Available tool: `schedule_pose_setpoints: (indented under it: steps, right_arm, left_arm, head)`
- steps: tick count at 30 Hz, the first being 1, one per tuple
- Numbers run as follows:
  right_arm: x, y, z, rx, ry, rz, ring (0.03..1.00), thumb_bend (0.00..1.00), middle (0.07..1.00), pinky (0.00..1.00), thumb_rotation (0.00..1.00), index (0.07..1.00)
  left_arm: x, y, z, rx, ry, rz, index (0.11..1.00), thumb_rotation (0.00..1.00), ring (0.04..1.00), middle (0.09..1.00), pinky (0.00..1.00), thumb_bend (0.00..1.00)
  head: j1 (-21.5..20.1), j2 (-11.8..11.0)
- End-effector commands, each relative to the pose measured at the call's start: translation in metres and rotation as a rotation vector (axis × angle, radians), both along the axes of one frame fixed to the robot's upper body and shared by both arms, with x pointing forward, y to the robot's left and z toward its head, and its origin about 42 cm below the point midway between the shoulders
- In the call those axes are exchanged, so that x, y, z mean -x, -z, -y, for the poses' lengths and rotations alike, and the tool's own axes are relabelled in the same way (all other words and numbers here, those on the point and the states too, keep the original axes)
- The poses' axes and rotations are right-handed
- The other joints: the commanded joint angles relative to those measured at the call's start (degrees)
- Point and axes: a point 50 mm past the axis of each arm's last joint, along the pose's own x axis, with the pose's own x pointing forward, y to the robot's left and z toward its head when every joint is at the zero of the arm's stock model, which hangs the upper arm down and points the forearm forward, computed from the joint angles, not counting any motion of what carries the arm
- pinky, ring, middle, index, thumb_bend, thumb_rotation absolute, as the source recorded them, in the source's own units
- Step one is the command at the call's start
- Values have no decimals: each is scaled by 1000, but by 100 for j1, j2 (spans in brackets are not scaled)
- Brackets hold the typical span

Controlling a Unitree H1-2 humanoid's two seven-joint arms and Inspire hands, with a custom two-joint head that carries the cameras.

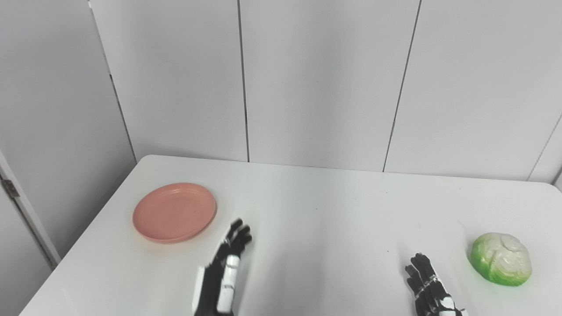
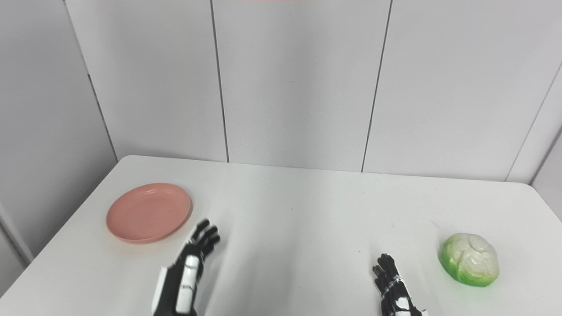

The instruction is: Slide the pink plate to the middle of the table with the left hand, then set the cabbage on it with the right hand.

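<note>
Over at the left of the frame, the pink plate lies flat on the white tabletop, right way up with its shallow rim raised, and nothing lies in it. Being round, it has no long axis to speak of; in these slanted views it shows as an oval, wider from left to right. It sits close to the tabletop's left edge, well short of the middle.

The cabbage rests on the tabletop at the lower right of the frame, well apart from the plate. It is a rounded lump, a little wider than tall as seen here, with pale whitish leaves over its top and bright green around its lower side. Which way its stem end faces cannot be told.

The left hand comes up from the bottom edge, lower centre-left, its dark fingers stretched forward and a little apart, pointing slightly to the right, past the plate's right side. It holds nothing and lies just beside the plate, right of and below it, not touching.

The right hand sits at the bottom right, fingers extended and slightly spread, empty, near the cabbage on its left side but apart from it.
</note>
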Motion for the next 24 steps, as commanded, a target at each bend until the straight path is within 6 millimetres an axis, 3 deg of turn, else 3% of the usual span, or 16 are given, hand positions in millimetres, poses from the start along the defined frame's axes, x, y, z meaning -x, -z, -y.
schedule_pose_setpoints:
  steps: [1,4,8,15,24]
  right_arm:
    - [20,26,2,3,-1,-127,940,791,942,987,1000,922]
    - [21,25,1,-2,-6,-121,931,790,933,982,1000,924]
    - [23,24,0,-6,-12,-117,928,791,923,981,1000,931]
    - [25,23,-1,-5,-10,-117,918,804,910,953,1000,926]
    - [25,23,0,-2,-12,-118,906,779,899,953,1000,926]
  left_arm:
    - [-17,-31,-7,-26,10,105,787,921,814,806,833,814]
    - [-36,-50,-26,-92,-4,148,815,938,842,845,868,851]
    - [-59,-68,-51,-161,-38,187,811,929,821,826,850,892]
    - [-97,-95,-96,-262,-103,244,821,929,817,830,860,894]
    - [-132,-107,-154,-355,-223,216,845,956,844,867,832,864]
  head:
    - [4,22]
    - [1,31]
    - [-19,47]
    - [-51,72]
    - [-23,78]
